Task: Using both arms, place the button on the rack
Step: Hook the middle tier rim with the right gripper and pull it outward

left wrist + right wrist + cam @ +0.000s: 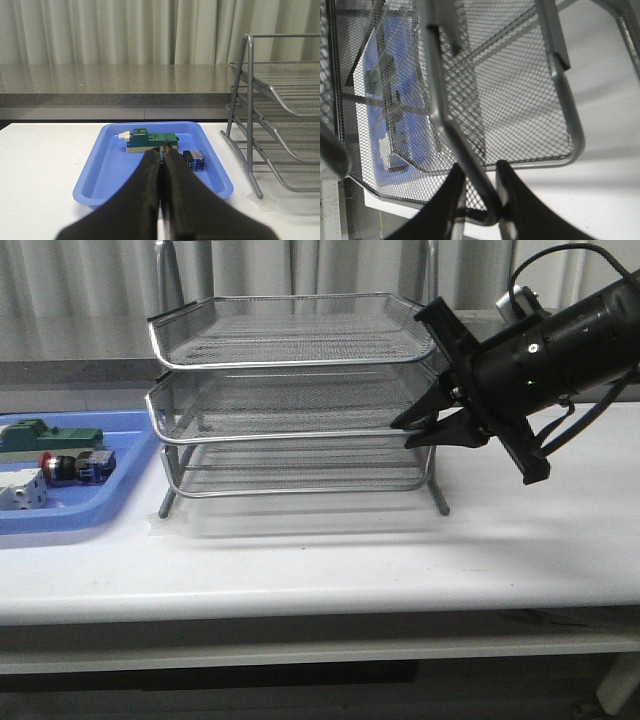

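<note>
here the right hand clamps the rack rim on a white table before grey curtains.

The small cylindrical push-button switch, red mushroom head, silver collar, black body and blue rear block, lies on its side near the table's left edge. The three-tier silver wire-mesh tray rack with chrome rims stands upright toward the table's back edge, near its middle.

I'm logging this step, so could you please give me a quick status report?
Right gripper shut on rack middle tray rim. Left gripper shut, empty, over blue tray. Button in that tray, untouched. Nothing in the way.
</note>
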You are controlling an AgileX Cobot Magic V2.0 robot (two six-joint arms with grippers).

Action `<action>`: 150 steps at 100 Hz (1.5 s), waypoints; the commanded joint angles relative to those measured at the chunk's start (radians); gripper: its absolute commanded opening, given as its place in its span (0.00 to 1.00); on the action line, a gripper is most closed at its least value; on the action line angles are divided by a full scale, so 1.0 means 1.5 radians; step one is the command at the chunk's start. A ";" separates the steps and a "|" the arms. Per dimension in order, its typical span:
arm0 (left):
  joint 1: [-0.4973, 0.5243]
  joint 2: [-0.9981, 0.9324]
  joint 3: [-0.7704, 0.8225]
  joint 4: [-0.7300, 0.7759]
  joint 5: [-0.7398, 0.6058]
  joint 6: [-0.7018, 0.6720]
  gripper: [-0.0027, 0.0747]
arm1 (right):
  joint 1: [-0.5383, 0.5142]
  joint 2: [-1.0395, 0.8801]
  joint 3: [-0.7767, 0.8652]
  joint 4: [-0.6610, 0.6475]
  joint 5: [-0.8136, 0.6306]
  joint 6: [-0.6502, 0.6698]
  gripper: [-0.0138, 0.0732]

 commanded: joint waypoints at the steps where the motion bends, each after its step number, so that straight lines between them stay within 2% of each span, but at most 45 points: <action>1: 0.001 -0.022 0.037 -0.004 -0.057 -0.007 0.01 | 0.011 -0.030 0.005 -0.029 0.069 -0.019 0.20; 31: 0.001 -0.022 0.037 -0.004 -0.057 -0.007 0.01 | 0.029 -0.077 0.105 -0.032 0.054 -0.057 0.20; 67: 0.001 -0.022 0.037 -0.004 -0.057 -0.007 0.01 | 0.029 -0.199 0.246 -0.032 0.033 -0.090 0.20; 91: 0.001 -0.022 0.037 -0.004 -0.057 -0.007 0.01 | 0.029 -0.248 0.270 -0.032 0.024 -0.094 0.22; 101: 0.001 -0.022 0.037 -0.004 -0.057 -0.007 0.01 | 0.029 -0.255 0.270 -0.032 0.028 -0.100 0.29; 127: 0.001 -0.022 0.037 -0.004 -0.057 -0.007 0.01 | 0.029 -0.260 0.270 -0.033 0.040 -0.109 0.65; 134: 0.001 -0.022 0.037 -0.004 -0.057 -0.007 0.01 | 0.029 -0.260 0.270 -0.033 0.045 -0.121 0.69; 150: 0.001 -0.022 0.037 -0.004 -0.057 -0.007 0.01 | 0.029 -0.260 0.270 -0.049 0.056 -0.129 0.70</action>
